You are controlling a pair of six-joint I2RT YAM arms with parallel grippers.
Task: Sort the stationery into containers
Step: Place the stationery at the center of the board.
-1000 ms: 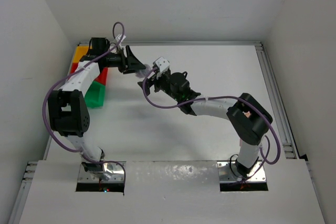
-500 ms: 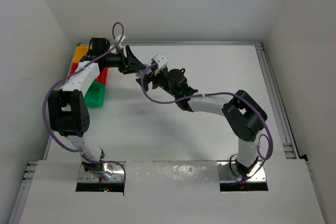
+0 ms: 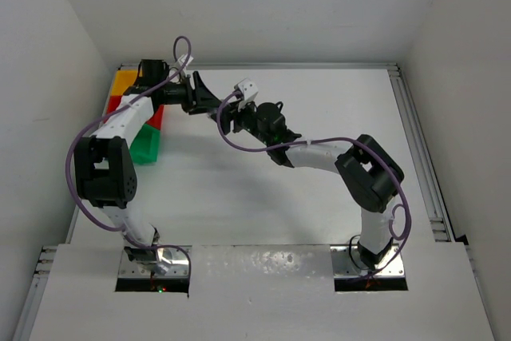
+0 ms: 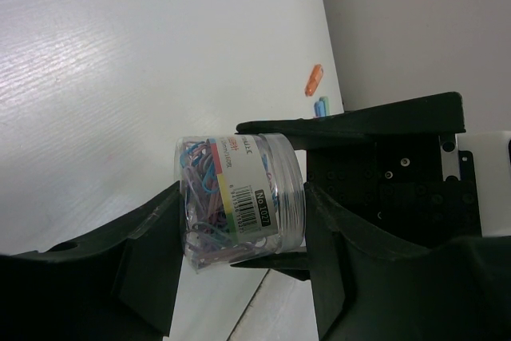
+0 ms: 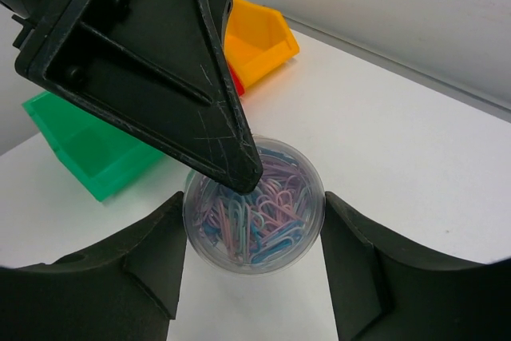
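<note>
A clear round jar of pastel paper clips [image 4: 239, 197] sits between both grippers above the table, right of the bins. My left gripper [image 4: 243, 225] is shut on its two ends, base and lid. My right gripper [image 5: 254, 221] is shut on its round sides [image 5: 254, 205]. In the top view the two grippers meet, the left gripper [image 3: 212, 103] against the right gripper [image 3: 225, 117], and hide the jar. The yellow bin [image 3: 122, 81], red bin [image 3: 156, 114] and green bin [image 3: 144, 146] stand in a row at the table's left edge. No tape rolls show.
An orange stick [image 4: 313, 80] and blue and green sticks [image 4: 321, 106] lie on the table by the wall. The yellow bin [image 5: 255, 37] and green bin [image 5: 80, 141] lie just beyond the jar. White walls enclose the table on three sides.
My right arm has barely moved, and its gripper has closed on the jar beside the left gripper. The left arm has stayed almost still.
</note>
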